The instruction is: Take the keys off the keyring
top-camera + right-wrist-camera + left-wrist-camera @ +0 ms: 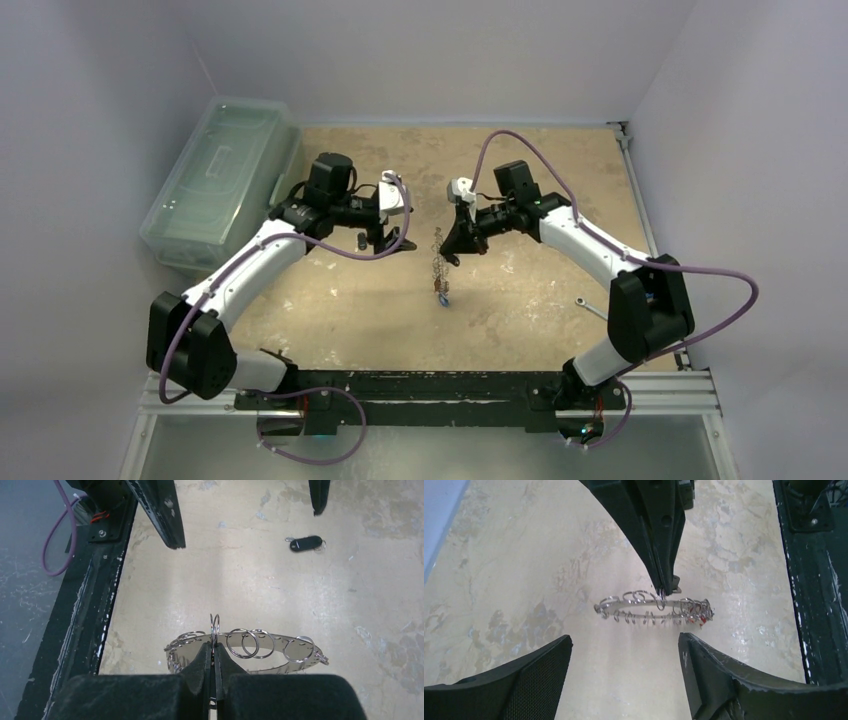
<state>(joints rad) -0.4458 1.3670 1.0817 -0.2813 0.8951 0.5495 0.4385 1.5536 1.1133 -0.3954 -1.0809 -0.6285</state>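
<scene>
Keyring (pixel 250 647) hangs from the clamped-closed right end effector (pixel 214 652), most keys (pixel 698 616) apparently still on; left end effector (pixel 625 641), jaws spread and empty, just short of it; one black key (pixel 306 543) loose on desk (pixel 250 580) beyond.

Clear lidded bin (pixel 215 180) at the tan table's (pixel 520 160) left edge, silver spanner (pixel 591 308) toward its right.

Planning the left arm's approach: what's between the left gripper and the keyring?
Nothing. In the left wrist view, the stretch from the open left gripper to the keyring, held by the right gripper, is bare.
</scene>
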